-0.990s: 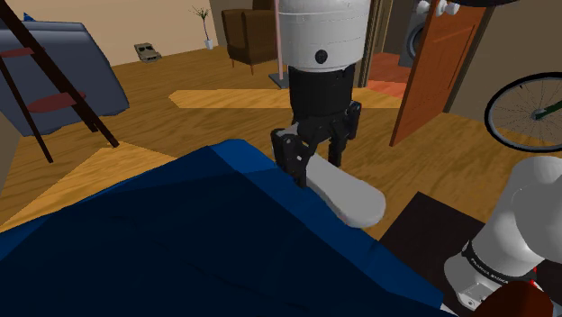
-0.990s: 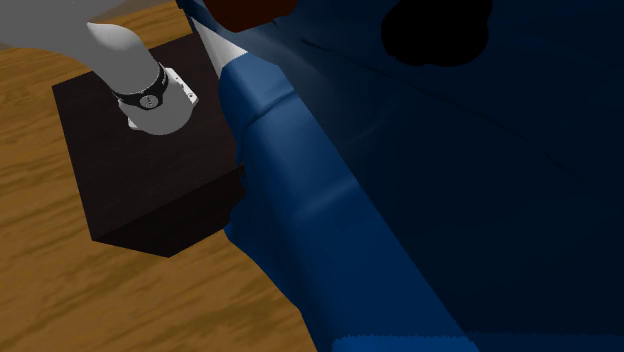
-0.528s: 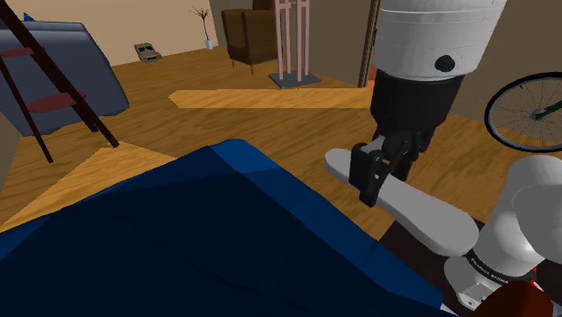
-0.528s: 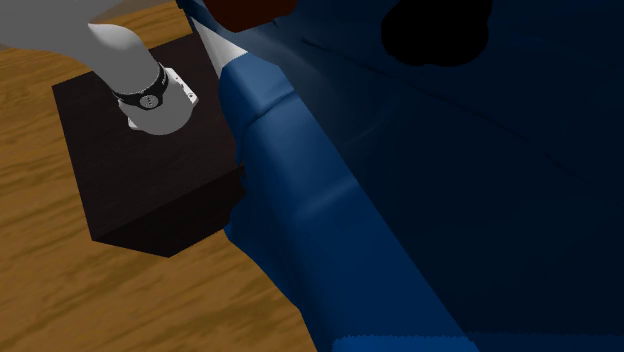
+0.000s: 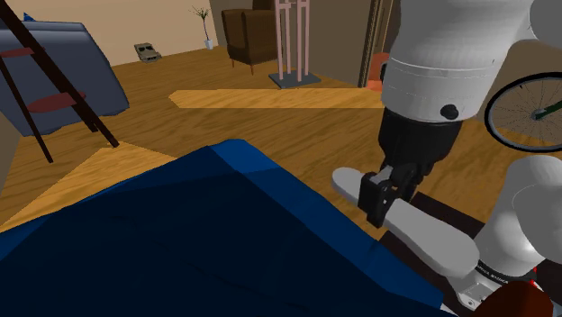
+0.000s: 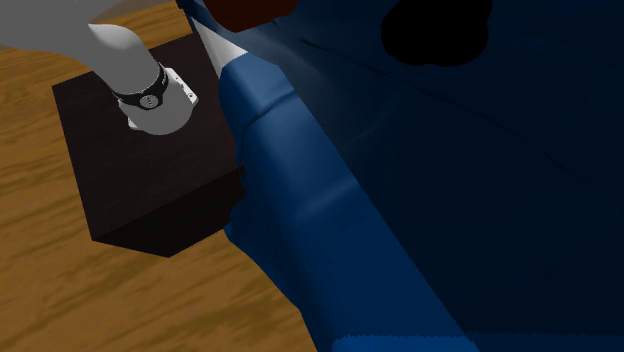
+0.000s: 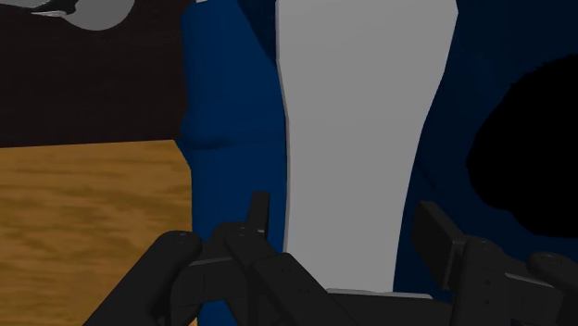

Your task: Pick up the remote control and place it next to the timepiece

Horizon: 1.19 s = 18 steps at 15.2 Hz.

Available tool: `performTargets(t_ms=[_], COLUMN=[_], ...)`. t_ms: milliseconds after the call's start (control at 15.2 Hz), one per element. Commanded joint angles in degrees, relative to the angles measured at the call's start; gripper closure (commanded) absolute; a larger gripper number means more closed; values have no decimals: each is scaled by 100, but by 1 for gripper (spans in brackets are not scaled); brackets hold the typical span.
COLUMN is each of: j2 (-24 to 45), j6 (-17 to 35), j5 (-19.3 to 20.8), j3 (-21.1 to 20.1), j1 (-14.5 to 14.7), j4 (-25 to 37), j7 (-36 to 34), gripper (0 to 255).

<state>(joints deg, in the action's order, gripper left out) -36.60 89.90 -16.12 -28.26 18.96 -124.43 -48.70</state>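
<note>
The black claw (image 5: 383,202) hangs from the white arm and pinches a long, plain grey remote control (image 5: 434,240) across its middle. In the wrist view the claw (image 7: 347,230) has its 2 fingers (image 7: 256,215) spread just to the remote control's (image 7: 361,120) width, 1 on each long side. The remote control is tilted, with its far end over the edge of the blue padded surface (image 5: 207,234) and its near end over the blue padded surface, beside the dark stand (image 6: 150,185).

The blue padded surface's rounded edge runs right against the stand. Wooden floor (image 5: 270,122) lies open beyond the edge. Farther off stand a leaning ladder (image 5: 54,90), a brown armchair (image 5: 250,34) and a bicycle wheel (image 5: 527,113). In the second exterior view, a black area (image 6: 440,30) cuts into the blue padded surface (image 6: 400,220).
</note>
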Motion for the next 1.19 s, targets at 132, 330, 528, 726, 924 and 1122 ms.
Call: performTargets(t_ms=[132,330,528,726,924,1122], j2=[-63,-92,-110,-115,-106,-85], j6=[291,508,728,952,1179,1411], j5=[-58,-102,-146,-192,-239,-286], j3=[-53,-100,-152,-209,-270,-336], j1=[31,52,72,91,108,122], j4=[-347,-591,-827,-1053,-1271,-1479], j7=[26,43,57,69,80,90], gripper=[255,255,255,255,255,255])
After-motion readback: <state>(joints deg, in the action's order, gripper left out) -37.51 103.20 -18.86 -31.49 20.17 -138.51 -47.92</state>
